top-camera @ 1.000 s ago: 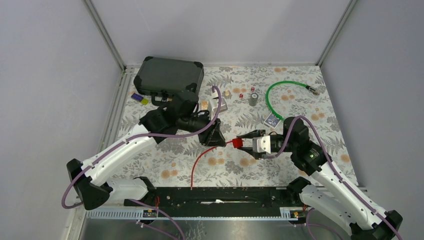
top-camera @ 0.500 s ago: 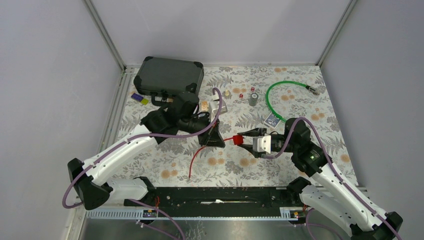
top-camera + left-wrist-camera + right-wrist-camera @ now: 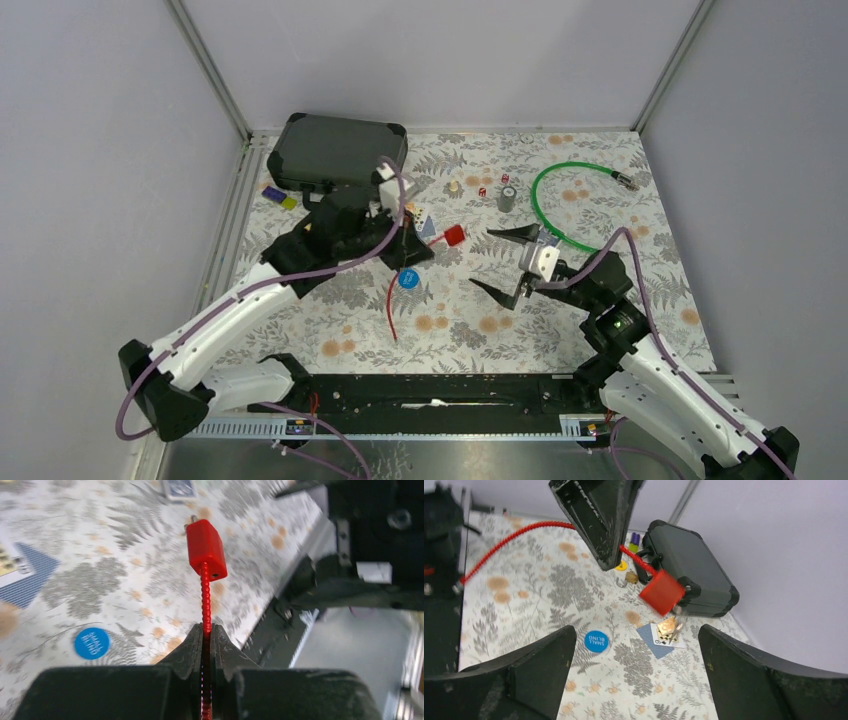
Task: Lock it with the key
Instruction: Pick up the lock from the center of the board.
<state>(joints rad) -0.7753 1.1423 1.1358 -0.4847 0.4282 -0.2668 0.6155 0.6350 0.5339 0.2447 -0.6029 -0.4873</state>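
A red cable lock has a square red body (image 3: 453,235) (image 3: 206,549) (image 3: 662,592) on a beaded red cable (image 3: 391,305). A small silver key (image 3: 676,617) sticks out of the body's far end. My left gripper (image 3: 406,252) (image 3: 206,627) is shut on the cable just behind the body and holds it above the table. My right gripper (image 3: 505,262) (image 3: 635,630) stands wide open to the right of the lock, apart from it, with nothing between its fingers.
A black case (image 3: 340,150) lies at the back left. A blue round chip (image 3: 408,279) and playing cards (image 3: 659,641) lie under the lock. A green cable loop (image 3: 543,199), a small grey cylinder (image 3: 507,198) and a brass padlock (image 3: 627,577) are on the patterned cloth.
My right gripper let go of the red lock body, opened wide and moved a little toward the back. My left gripper closed on the cable and carried the lock left and toward the back.
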